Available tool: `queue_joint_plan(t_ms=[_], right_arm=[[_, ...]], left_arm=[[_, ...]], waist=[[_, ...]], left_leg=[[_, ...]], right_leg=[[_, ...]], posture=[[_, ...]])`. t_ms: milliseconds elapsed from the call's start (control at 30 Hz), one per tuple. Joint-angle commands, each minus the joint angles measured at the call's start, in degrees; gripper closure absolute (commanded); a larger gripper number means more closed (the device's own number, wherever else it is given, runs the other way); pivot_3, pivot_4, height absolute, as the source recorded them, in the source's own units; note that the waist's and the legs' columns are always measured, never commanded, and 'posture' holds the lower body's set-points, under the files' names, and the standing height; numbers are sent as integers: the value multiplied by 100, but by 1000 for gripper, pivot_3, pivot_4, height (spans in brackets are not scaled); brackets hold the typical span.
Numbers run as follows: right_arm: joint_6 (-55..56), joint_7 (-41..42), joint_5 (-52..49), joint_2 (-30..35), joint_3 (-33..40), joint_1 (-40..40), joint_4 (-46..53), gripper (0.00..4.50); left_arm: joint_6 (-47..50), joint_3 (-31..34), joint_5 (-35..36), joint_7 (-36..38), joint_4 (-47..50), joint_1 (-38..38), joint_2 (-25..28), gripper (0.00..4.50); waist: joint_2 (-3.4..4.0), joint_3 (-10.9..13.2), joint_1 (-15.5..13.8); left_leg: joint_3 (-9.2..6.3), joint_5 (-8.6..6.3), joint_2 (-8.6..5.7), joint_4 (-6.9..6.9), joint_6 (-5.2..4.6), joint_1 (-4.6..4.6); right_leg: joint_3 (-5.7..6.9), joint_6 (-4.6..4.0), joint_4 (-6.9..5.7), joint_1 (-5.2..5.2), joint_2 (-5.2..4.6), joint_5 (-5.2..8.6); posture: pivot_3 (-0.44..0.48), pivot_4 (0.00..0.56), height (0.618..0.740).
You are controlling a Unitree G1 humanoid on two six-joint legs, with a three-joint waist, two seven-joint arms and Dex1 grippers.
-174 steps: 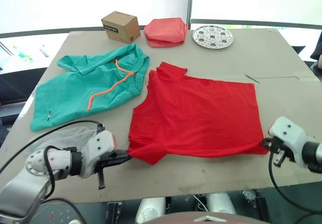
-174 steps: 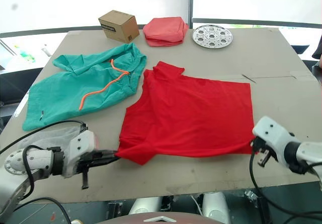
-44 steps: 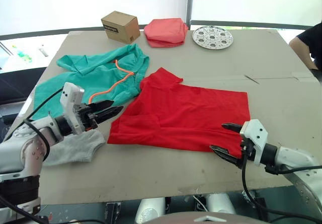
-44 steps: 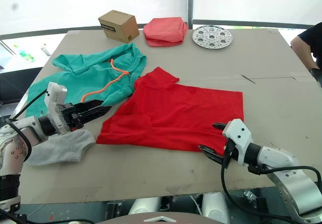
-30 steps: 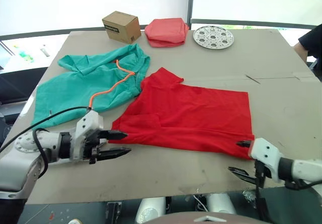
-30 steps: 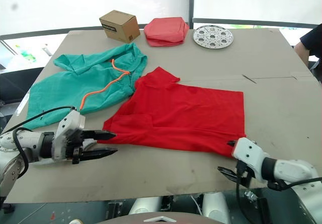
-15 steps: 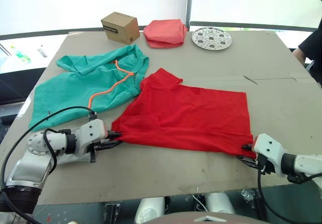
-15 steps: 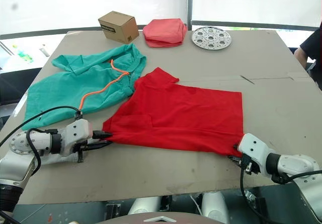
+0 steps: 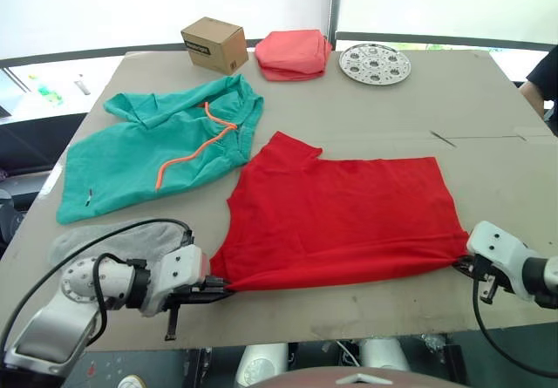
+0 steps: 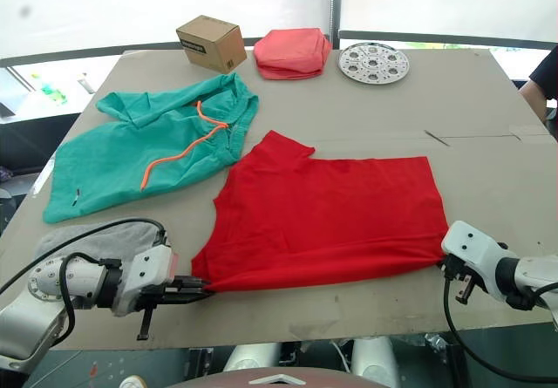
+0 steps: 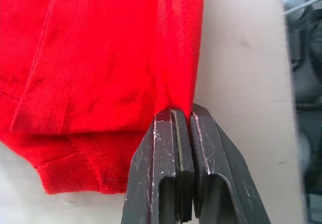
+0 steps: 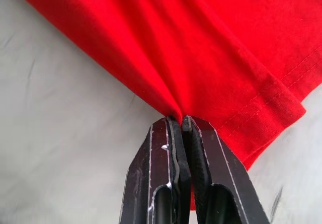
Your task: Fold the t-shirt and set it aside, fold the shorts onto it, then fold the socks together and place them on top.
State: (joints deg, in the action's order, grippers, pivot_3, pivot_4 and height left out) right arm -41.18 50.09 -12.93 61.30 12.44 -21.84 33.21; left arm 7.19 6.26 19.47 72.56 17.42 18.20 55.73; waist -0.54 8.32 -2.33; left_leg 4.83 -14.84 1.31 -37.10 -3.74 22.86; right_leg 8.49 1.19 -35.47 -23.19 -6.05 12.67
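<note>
The shirt [image 9: 340, 215] lies near-centre on the tabletop [image 9: 488, 118], and its folding is the step in hand. The left gripper [image 11: 187, 114] is closed on its near-left corner, the right gripper [image 12: 179, 120] closed on its near-right corner. Likely next: open both grippers and let go of the corners. Shorts [image 9: 157, 148] lie far-left, the socks [image 9: 96, 240] probably near-left.

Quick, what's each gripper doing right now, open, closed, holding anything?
Left gripper: closed, pinching the near left edge of the t-shirt.
Right gripper: closed, pinching the t-shirt's near right edge.
</note>
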Motion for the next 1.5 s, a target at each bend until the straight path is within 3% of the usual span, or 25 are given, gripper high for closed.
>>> queue_joint_plan(t_ms=[33,100,133,233,333,400,433,467,500,567,633,733,833,933,1033,1233,1367,1500], right_arm=[[-135,204,-103,-5,355,-411,234,4461],[-182,146,-148,-85,491,-425,227,4461],[-153,113,-154,-121,540,-386,197,4497],[36,245,-203,-183,741,-495,239,3465],[-46,327,-466,-384,1227,-494,413,2034],[-186,522,-867,-566,1678,-526,538,1108],[-301,632,-1092,-644,1892,-548,592,893],[-329,712,-1254,-710,2066,-547,621,188],[-425,700,-1508,-818,2240,-412,642,34],[-755,419,-2131,-1055,2487,120,681,34],[-960,-33,-2395,-1220,2428,707,773,34],[-1412,-1109,-2407,-1555,1809,1849,725,34],[-1451,-1804,-2103,-1817,1197,2589,686,34],[-1356,-2358,-1932,-2268,437,3437,566,34],[-1187,-1900,-2487,-2536,251,3702,687,34],[-654,-1335,-2501,-2219,164,3423,619,34],[-553,-1651,-1874,-2033,-105,3417,-184,34],[-445,-1914,-1470,-2097,-277,3563,-753,34]], left_arm=[[105,358,140,6,234,379,74,4500],[334,563,359,-58,284,483,30,4500],[491,656,525,-65,327,488,13,4129],[1400,1005,1324,-85,526,411,64,2961],[2706,1488,2401,-55,374,41,310,1534],[3534,1726,3104,89,46,-387,574,1453],[3907,1784,3426,116,-114,-630,681,1453],[4155,1777,3622,94,-227,-907,744,1453],[4322,1700,3730,-72,-339,-1295,721,1453],[4681,1444,3842,-704,-628,-2243,451,1453],[4887,1018,3494,-1503,-951,-3142,30,1453],[4966,351,2774,-2616,-1495,-4332,-806,1453],[4908,-37,2254,-3071,-1854,-4911,-1293,1453],[4420,-442,1430,-3720,-2954,-5721,-1934,1453],[3704,-654,720,-4016,-3988,-6341,-2376,1453],[2718,-926,-104,-3825,-5480,-7008,-2895,1453],[1801,-1096,-660,-3737,-6885,-7464,-3405,1453],[1302,-1242,-1102,-3693,-7603,-7616,-3778,1453]], waist=[[0,0,0],[-5,-3,4],[-6,-2,4],[3,7,3],[4,11,-5],[8,14,-3],[16,17,-1],[16,17,1],[17,18,-1],[16,21,1],[15,23,13],[-11,29,15],[-40,37,23],[-42,39,14],[-47,39,-16],[-54,41,18],[-59,41,5],[-58,38,15]], left_leg=[[-2,0,0,-1,0,1],[-3,-1,0,-1,-1,1],[-4,-1,0,-1,-1,1],[-4,-1,0,-5,-1,3],[-11,-1,0,-7,-1,5],[-17,-1,0,-8,-1,5],[-20,-1,0,-7,-1,5],[-21,0,0,-6,-1,3],[-21,0,0,-6,-1,4],[-22,0,-1,-9,-2,4],[-20,1,-3,-16,-3,3],[-21,8,-8,-22,-12,-26],[-20,23,-10,-30,5,-13],[-22,36,-9,-27,12,-13],[-19,46,-14,-26,24,5],[-7,44,-21,-28,20,4],[-7,42,-20,-33,15,1],[-5,32,-18,-38,-6,-4]], right_leg=[[0,0,1,0,0,0],[0,0,4,1,0,0],[0,0,4,1,0,0],[0,0,4,1,-1,1],[0,0,4,2,-1,1],[3,0,1,2,4,1],[4,0,0,3,6,0],[5,1,-1,3,10,0],[5,1,-1,4,12,0],[5,3,-2,6,15,-1],[2,6,-4,10,15,-3],[-2,22,-8,44,21,-13],[-8,24,-20,38,25,-17],[-9,20,-27,38,30,-17],[-9,3,-33,20,57,-29],[-12,9,-23,25,57,-28],[-15,31,-27,26,53,-15],[-14,29,-42,26,19,-17]], posture=[[0,150,736],[0,150,736],[0,150,736],[0,150,736],[0,150,736],[0,150,736],[0,150,736],[0,150,736],[0,150,736],[0,150,736],[0,150,736],[0,150,736],[0,150,736],[0,150,736],[0,150,736],[0,150,736],[0,150,736],[0,150,736]])
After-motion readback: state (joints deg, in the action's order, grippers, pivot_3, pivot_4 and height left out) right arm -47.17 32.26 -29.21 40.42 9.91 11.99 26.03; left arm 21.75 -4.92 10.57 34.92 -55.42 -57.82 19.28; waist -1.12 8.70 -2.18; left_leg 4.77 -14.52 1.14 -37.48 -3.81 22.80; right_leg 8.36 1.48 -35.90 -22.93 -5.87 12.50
